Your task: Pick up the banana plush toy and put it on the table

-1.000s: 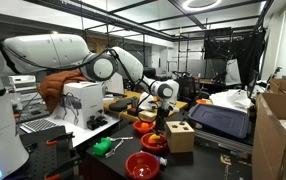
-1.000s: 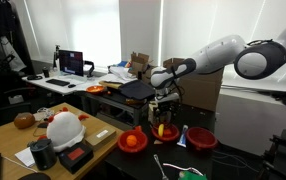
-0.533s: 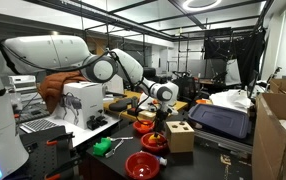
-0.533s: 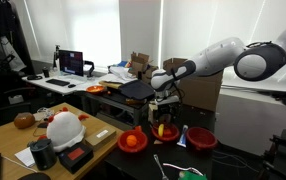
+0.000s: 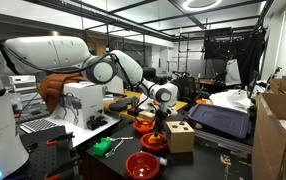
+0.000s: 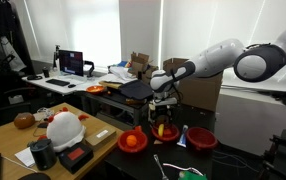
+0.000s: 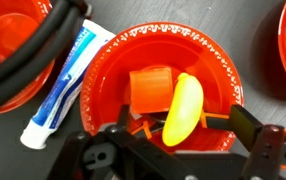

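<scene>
Gripper [image 7: 179, 140] hanging over the bowl [image 7: 113, 60], fingers [image 7: 245, 125] spread wide and gripping nothing.
The wrist view is giving us what the others aren't: the banana [image 7: 183, 108] is lying inside the red bowl, right between the two fingers and just ahead of their tips, leaning on an orange block [image 7: 150, 88]. A toothpaste tube [image 7: 58, 85] is lying on the table [image 7: 258, 25], outside the fingers' span. Both exterior views are showing the pose instead: the arm [image 5: 113, 68] is reaching out, the wrist is pointing straight down, and the fingertips are sitting just above the bowl's rim. There the banana is small but visible. A wooden box [image 5: 180, 135] is sitting just beside the bowl.
</scene>
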`<action>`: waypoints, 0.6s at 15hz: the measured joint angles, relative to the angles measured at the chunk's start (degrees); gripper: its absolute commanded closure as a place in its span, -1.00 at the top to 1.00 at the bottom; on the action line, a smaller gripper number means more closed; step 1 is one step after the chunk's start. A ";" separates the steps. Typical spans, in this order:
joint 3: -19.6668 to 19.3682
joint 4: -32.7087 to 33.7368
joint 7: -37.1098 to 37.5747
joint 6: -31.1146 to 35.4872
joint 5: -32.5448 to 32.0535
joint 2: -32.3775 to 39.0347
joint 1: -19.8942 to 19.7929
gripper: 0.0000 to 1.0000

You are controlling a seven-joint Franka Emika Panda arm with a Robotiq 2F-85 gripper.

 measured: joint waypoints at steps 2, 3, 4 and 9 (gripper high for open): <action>-0.01 0.03 0.78 1.61 0.00 0.92 -0.02 1.00; -0.01 0.08 1.05 2.29 0.02 1.46 -0.07 1.00; -0.01 0.14 1.17 2.90 0.10 1.87 -0.13 1.00; -0.01 0.23 1.24 4.62 0.19 2.42 -0.13 0.79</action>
